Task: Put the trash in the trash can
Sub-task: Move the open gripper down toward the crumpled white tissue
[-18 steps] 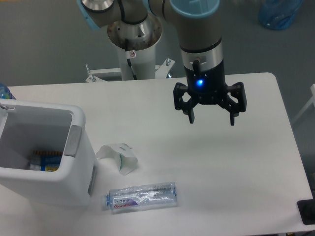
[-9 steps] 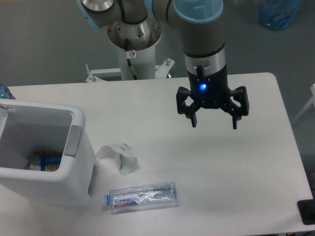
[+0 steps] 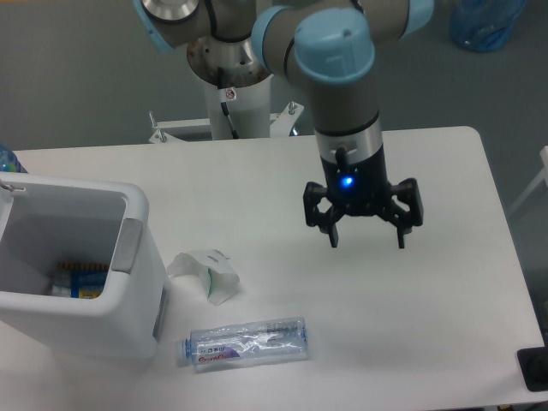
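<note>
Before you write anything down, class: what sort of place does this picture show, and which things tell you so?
Probably a robotics lab or test bench. An industrial arm on a pedestal base holds its gripper with open fingers above a plain white table, where staged trash, a crumpled cup and crushed bottle, lies beside a white bin.

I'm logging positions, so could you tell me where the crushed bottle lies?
The crushed bottle lies near the table's front edge, just below the paper cup, right of the bin.

Objects around a white table

A white table (image 3: 257, 180) is seen over grey floor (image 3: 77, 77). A blue bag (image 3: 486, 23), possibly plastic, is cut off at the top right, a dark object (image 3: 534, 370) at the lower right edge.
</note>
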{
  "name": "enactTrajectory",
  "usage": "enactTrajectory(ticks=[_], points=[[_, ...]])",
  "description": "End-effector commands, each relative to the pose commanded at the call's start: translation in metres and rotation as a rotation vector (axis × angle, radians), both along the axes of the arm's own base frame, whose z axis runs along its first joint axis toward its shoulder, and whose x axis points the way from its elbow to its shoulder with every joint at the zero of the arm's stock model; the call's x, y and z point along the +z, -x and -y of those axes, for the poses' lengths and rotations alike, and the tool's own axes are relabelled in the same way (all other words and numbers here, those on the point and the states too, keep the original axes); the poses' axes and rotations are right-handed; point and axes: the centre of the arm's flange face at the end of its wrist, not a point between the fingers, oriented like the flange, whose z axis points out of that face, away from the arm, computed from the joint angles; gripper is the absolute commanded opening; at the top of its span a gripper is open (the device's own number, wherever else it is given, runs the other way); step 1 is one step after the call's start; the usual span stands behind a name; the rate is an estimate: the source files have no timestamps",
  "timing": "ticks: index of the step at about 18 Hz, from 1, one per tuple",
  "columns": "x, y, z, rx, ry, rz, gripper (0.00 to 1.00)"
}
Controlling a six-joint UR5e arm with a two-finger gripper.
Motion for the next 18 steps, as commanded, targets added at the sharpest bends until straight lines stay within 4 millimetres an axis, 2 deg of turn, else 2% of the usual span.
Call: enactTrajectory(ticks=[3, 6, 7, 9, 12, 14, 16, 18], points=[[-0.037, -0.022, -0.004, -0.235, 0.109, 0.015, 1.0], [-0.073, -0.039, 0.003, -0.459, 0.203, 0.039, 1.0], [-0.079, -0.042, 0.003, -0.506, 0.22, 0.044, 1.0], [-0.084, -0.058, -0.009, -0.58, 0.219, 0.046, 1.0], [-0.105, -0.07, -0.026, -0.682, 0.21, 0.081, 1.0], [-0.114, -0.094, -0.04, -0.77, 0.228, 0.083, 1.0], [-0.118, -0.101, -0.042, -0.803, 0.235, 0.089, 1.0], [-0.133, -0.115, -0.045, -0.842, 0.255, 0.109, 1.0]])
